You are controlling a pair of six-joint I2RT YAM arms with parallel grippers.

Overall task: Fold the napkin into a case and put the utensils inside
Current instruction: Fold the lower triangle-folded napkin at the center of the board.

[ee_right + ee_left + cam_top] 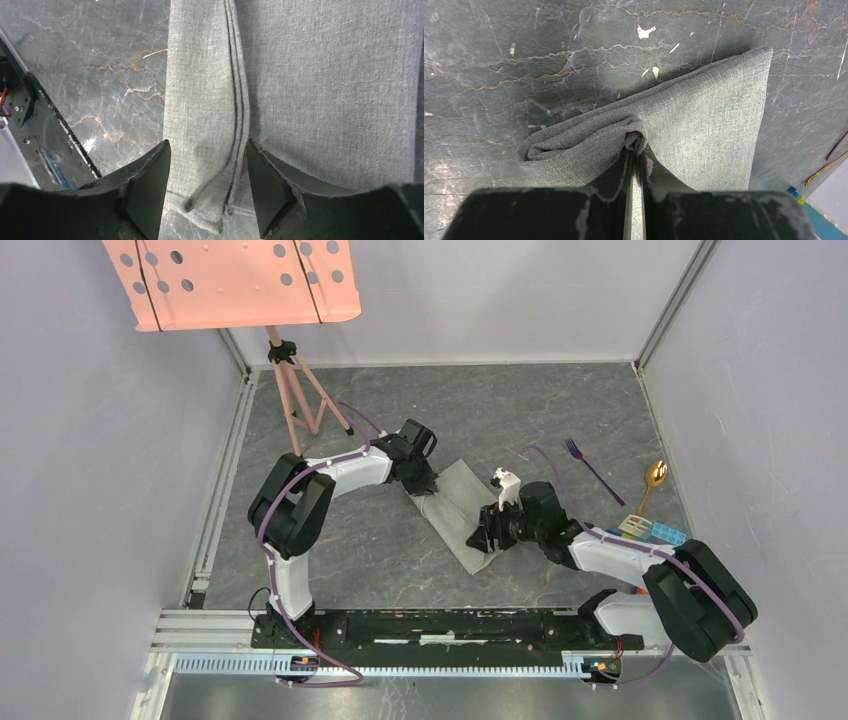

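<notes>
The grey napkin (pixel 455 508) lies folded into a narrow slanted strip in the middle of the table. My left gripper (pixel 425 485) is at its far end, shut on a bunched pinch of the cloth (pixel 636 141). My right gripper (pixel 490 537) is at the near end. In the right wrist view it (pixel 206 150) stands open, its fingers either side of the napkin's (pixel 310 85) stacked folded edges. The purple fork (pixel 590 466) and the gold-bowled spoon (pixel 651 483) lie on the table to the right, apart from the cloth.
Colourful toy blocks (pixel 652 531) sit by the right arm, just below the spoon. A salmon-pink perforated panel (pixel 235 280) on a tripod (pixel 300 390) stands at the back left. Walls enclose the table on three sides.
</notes>
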